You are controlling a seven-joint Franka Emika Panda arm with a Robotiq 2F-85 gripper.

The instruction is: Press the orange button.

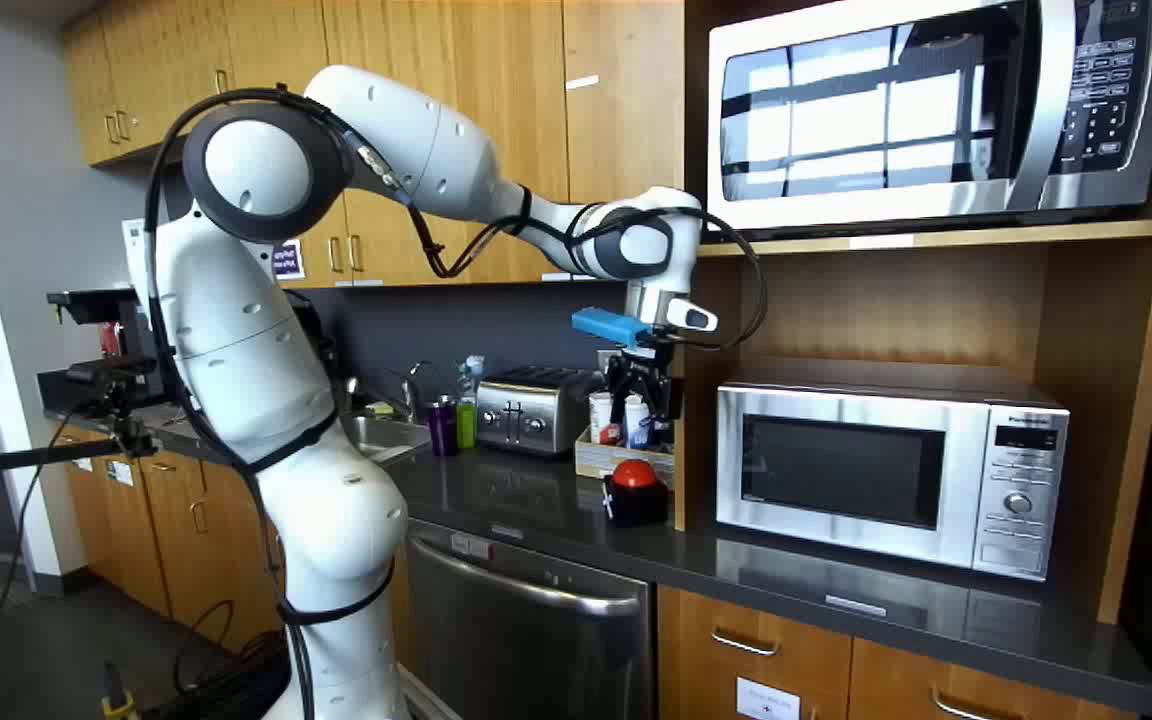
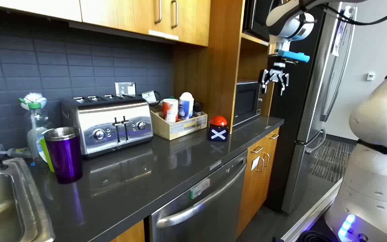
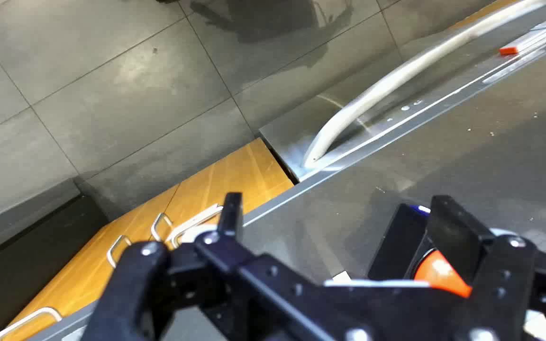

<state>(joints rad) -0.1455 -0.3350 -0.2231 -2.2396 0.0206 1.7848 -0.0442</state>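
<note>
The orange button (image 1: 634,475) is a red-orange dome on a black box-shaped base, standing upright on the dark counter (image 1: 526,500). It also shows in an exterior view (image 2: 218,121), where the base carries a white X. In the wrist view the orange dome (image 3: 436,272) is partly hidden behind the right finger and the gripper body. My gripper (image 3: 338,210) is open and empty, its fingers wide apart. In both exterior views the gripper (image 1: 642,395) (image 2: 274,85) hangs in the air, pointing down, higher than the button and not touching it.
A wooden cabinet panel (image 2: 222,67) stands beside the button. The silver microwave (image 1: 841,470) sits in the shelf bay. A box of containers (image 2: 188,126), a toaster (image 2: 113,124) and a purple cup (image 2: 64,158) stand along the counter. The dishwasher handle (image 3: 372,97) is below the counter edge.
</note>
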